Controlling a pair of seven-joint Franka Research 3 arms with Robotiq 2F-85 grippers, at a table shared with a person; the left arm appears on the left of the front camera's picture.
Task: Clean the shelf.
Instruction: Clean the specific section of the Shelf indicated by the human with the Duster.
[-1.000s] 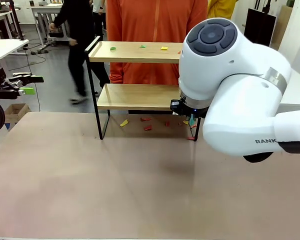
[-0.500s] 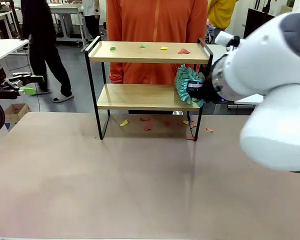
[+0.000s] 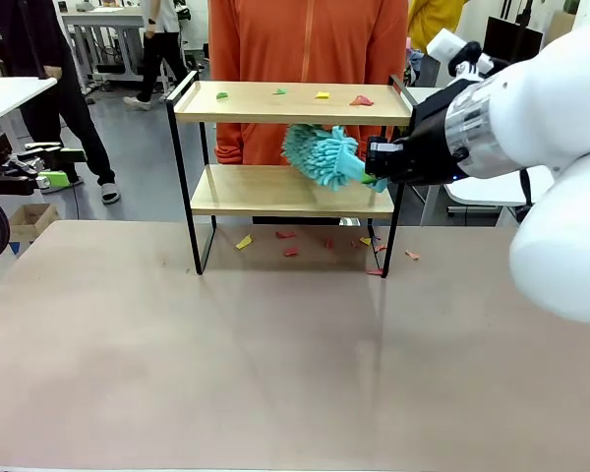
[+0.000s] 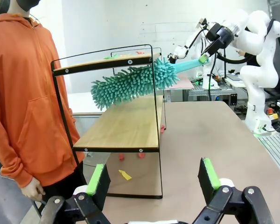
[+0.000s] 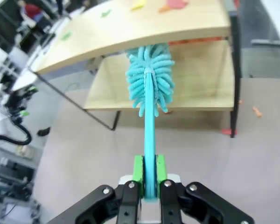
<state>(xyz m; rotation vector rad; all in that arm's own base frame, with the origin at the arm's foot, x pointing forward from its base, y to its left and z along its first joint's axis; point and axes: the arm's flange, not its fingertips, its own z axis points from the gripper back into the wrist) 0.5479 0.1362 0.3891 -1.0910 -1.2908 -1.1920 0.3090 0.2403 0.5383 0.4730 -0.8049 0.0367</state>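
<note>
Clamped in your right gripper at the shelf's right end, the teal duster is pointing lengthwise between its two boards.

The right gripper pinches a teal duster by its handle. The fluffy head pokes between the two boards of the shelf. Coloured scraps lie on the top board.

The front view looks across the table at the shelf's long side, with a person in orange close behind. The left wrist view sights along the boards from off one end. The right wrist view, nearer, looks down the duster's handle, and all three share shelf and duster.
</note>
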